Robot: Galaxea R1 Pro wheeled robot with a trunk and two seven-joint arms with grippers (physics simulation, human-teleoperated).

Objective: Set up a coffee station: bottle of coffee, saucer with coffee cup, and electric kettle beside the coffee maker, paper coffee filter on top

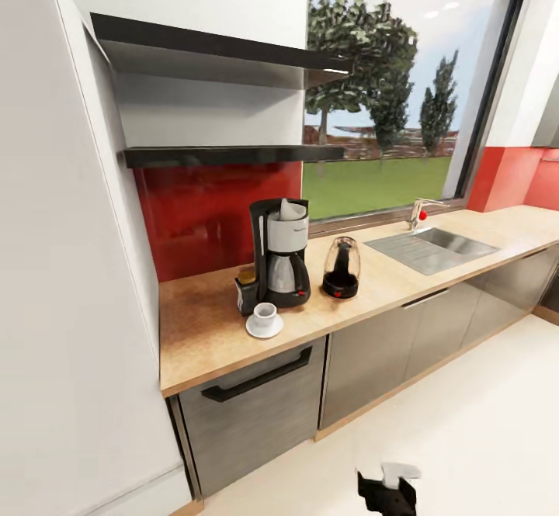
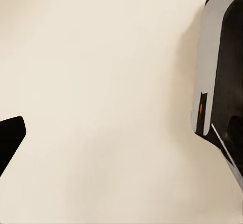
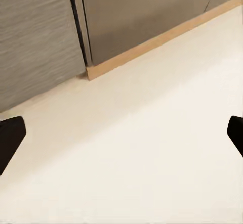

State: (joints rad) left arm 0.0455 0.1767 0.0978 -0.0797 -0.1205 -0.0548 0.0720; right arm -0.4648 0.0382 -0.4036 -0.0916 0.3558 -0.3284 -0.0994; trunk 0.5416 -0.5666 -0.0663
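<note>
The coffee maker [image 1: 281, 258] stands on the countertop [image 1: 202, 337] before the red backsplash, with the paper coffee filter [image 1: 293, 209] sitting in its top. The bottle of coffee [image 1: 247, 289] stands against its left side. In front of it the coffee cup [image 1: 265, 313] rests on the saucer [image 1: 265, 328]. The electric kettle [image 1: 341, 268] stands just right of the machine. My left gripper [image 2: 121, 135] hangs open over bare floor beside my own body. My right gripper [image 3: 121, 138] is open above the floor near the cabinet base, holding nothing.
Two dark shelves [image 1: 233, 155] hang above the counter's left end. A sink [image 1: 431, 248] with a faucet [image 1: 419, 212] lies to the right under the window. Grey cabinets [image 1: 256, 407] with a black handle run below. A piece of my arm [image 1: 388, 489] shows over cream floor.
</note>
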